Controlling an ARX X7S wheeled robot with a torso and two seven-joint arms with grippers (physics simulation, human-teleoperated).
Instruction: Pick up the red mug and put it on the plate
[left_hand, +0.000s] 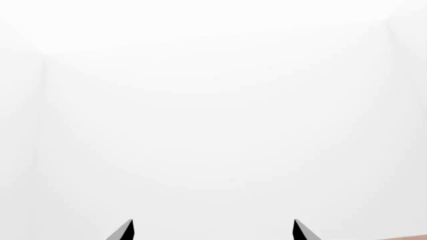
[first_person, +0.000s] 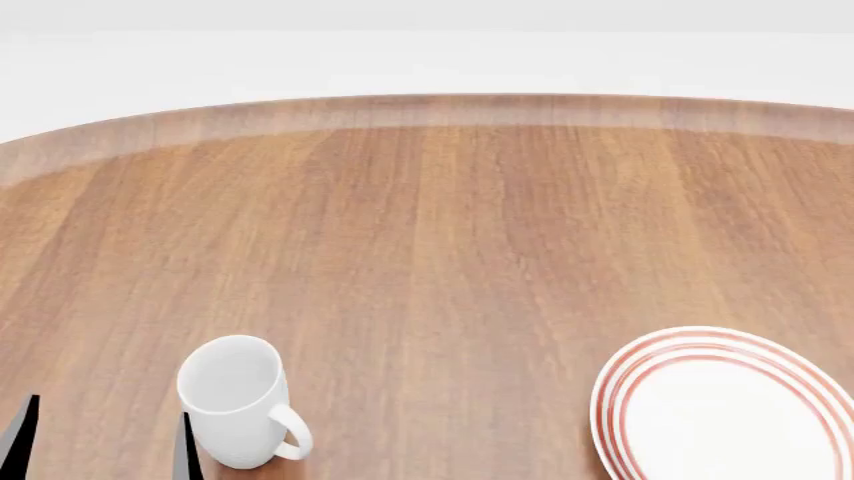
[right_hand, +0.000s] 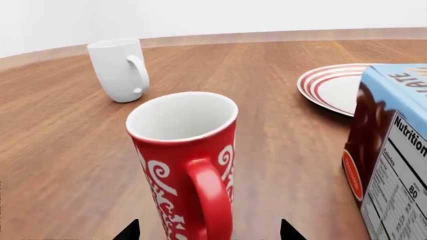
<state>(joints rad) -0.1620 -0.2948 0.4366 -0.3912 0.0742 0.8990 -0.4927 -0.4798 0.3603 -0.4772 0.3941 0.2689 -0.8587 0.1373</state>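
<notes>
The red mug (right_hand: 175, 165) with white swirls stands upright close in front of the right wrist camera, its red handle turned toward the camera. My right gripper (right_hand: 208, 233) is open, and its two dark fingertips (right_hand: 131, 231) stand on either side of the mug's lower body without touching it. The plate (right_hand: 331, 85), white with red rings, lies beyond to one side and also shows at the head view's lower right (first_person: 727, 405). The red mug is out of the head view. My left gripper (first_person: 107, 448) is open beside the white mug, and its own camera (left_hand: 213, 232) faces blank white space.
A plain white mug (first_person: 238, 400) stands upright at the head view's lower left, also seen past the red mug (right_hand: 120, 70). A blue and brown carton (right_hand: 393, 150) stands close beside the red mug, to its right, in front of the plate. The round wooden table (first_person: 441, 230) stretches ahead.
</notes>
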